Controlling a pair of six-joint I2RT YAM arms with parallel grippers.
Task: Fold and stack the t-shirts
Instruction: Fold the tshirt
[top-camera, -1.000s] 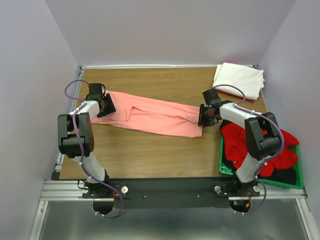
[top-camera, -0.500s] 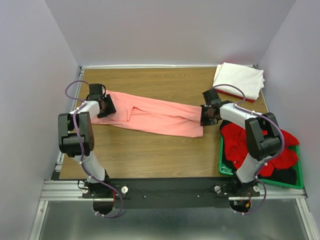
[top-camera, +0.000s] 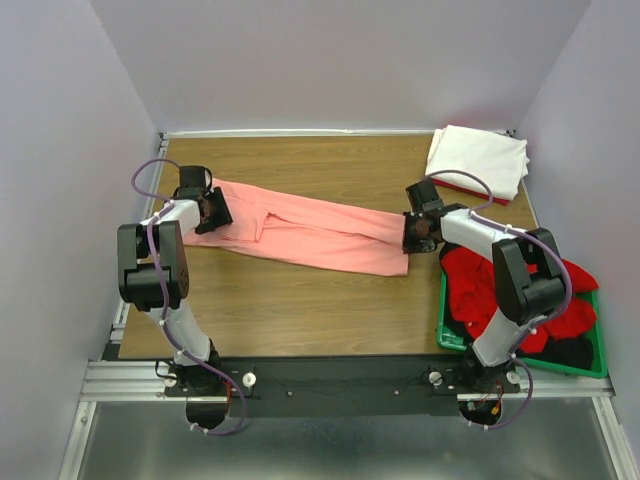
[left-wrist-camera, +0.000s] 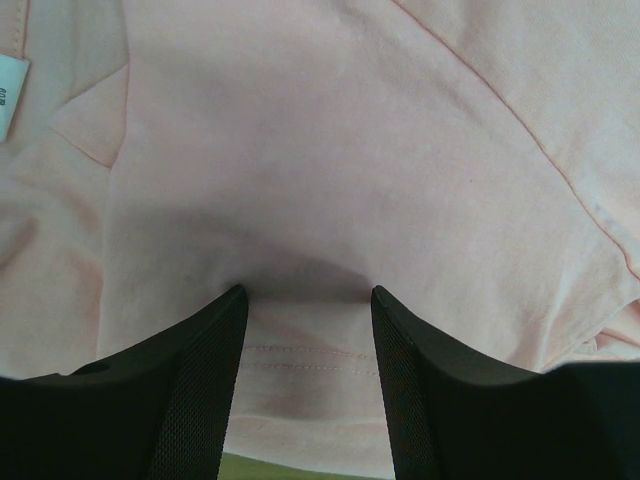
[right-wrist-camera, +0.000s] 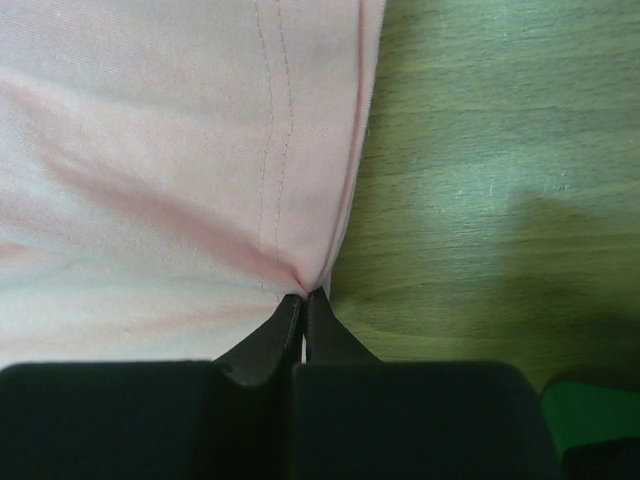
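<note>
A salmon-pink t-shirt (top-camera: 310, 232) lies folded into a long band across the table, running from the far left to the right. My left gripper (top-camera: 215, 212) is at its left end. In the left wrist view the jaws are open (left-wrist-camera: 305, 300), with the shirt's hem (left-wrist-camera: 330, 150) lying between the fingers. My right gripper (top-camera: 410, 232) is at the shirt's right end. In the right wrist view it is shut (right-wrist-camera: 303, 296) and pinches the edge of the shirt (right-wrist-camera: 150, 150) near its stitched hem. A folded white t-shirt (top-camera: 478, 160) lies at the far right corner on top of a red one (top-camera: 455, 187).
A green crate (top-camera: 450, 338) stands at the right edge with crumpled red shirts (top-camera: 480, 280) and dark cloth (top-camera: 570, 350) in it. Its corner shows in the right wrist view (right-wrist-camera: 590, 415). Bare wooden table (top-camera: 300, 300) lies in front of the pink shirt. Walls enclose the table on three sides.
My right gripper has closed on the shirt's edge. The left gripper has hardly moved.
</note>
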